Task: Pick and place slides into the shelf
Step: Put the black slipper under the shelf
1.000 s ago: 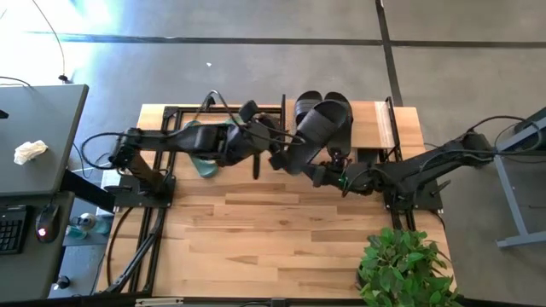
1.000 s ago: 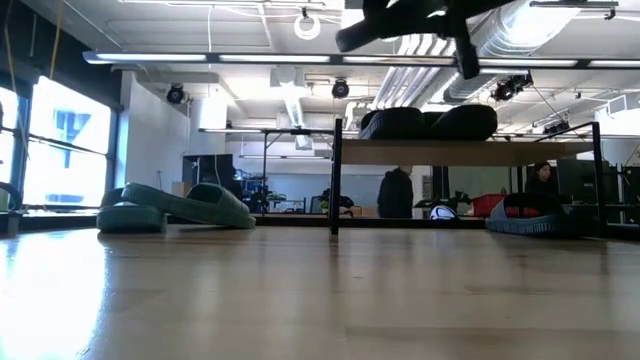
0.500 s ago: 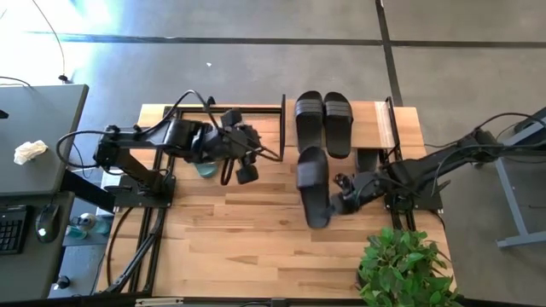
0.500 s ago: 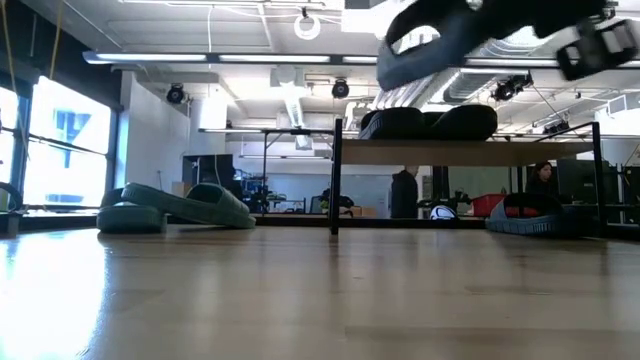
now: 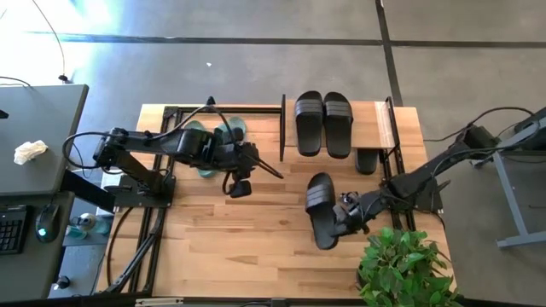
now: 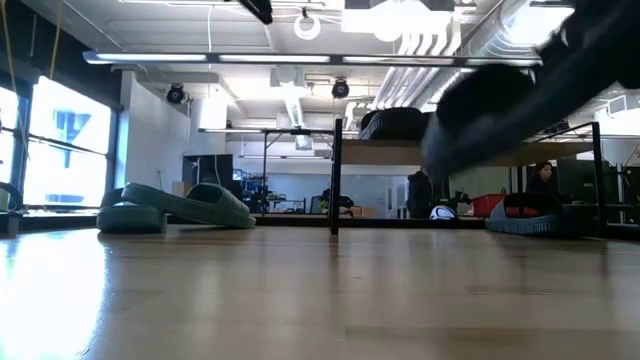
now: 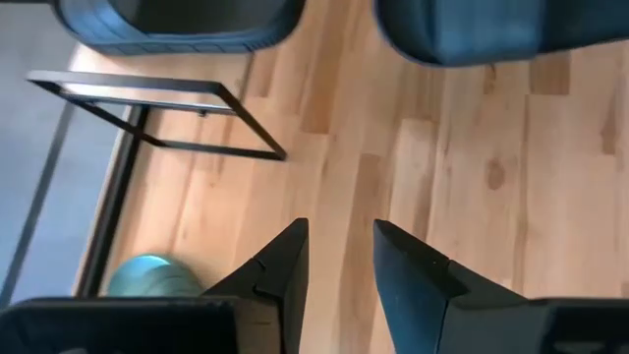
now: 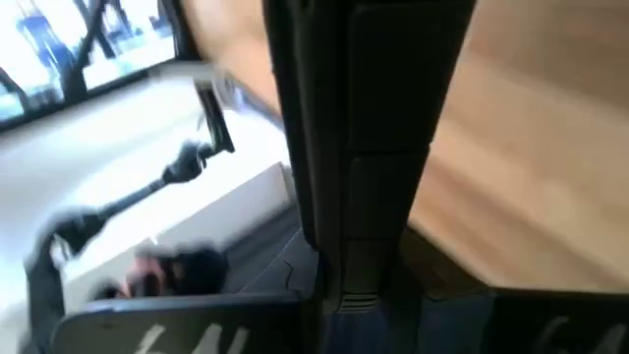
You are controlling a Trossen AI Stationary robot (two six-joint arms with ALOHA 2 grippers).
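Note:
My right gripper (image 5: 344,211) is shut on one black slide (image 5: 320,209), which shows in the low view as a dark tilted shape (image 6: 510,110) above the table. Two more black slides (image 5: 324,124) lie flat on the shelf's wooden top board (image 5: 375,119). A further black slide (image 5: 367,159) lies at the shelf's near side. The sage-green slides (image 5: 217,136) lie on the table, partly under my left arm, and also show in the low view (image 6: 175,207). My left gripper (image 5: 241,183) is open and hovers over bare table left of the shelf, touching nothing. My right gripper holds the black slide by its right-hand side edge (image 5: 334,213), coming at it roughly level from the table's right, fingers across its length. The slide is lifted clear of the table and tilted. In the right wrist view it is a dark slab (image 8: 364,147) covering the fingers.
An open black metal frame (image 5: 183,115) without a board stands at the far left, beside the green slides. The shelf's black rods (image 5: 282,128) rise between the arms. A green plant (image 5: 405,264) is at the near right corner. Bare wood (image 5: 239,247) lies near the front edge.
My right gripper has carried the black slide away from the shelf, toward the table's near edge and lower; the slide now lies more lengthwise and tilted. My left arm has drawn back from the slide toward the table's left, then a little toward the near edge.

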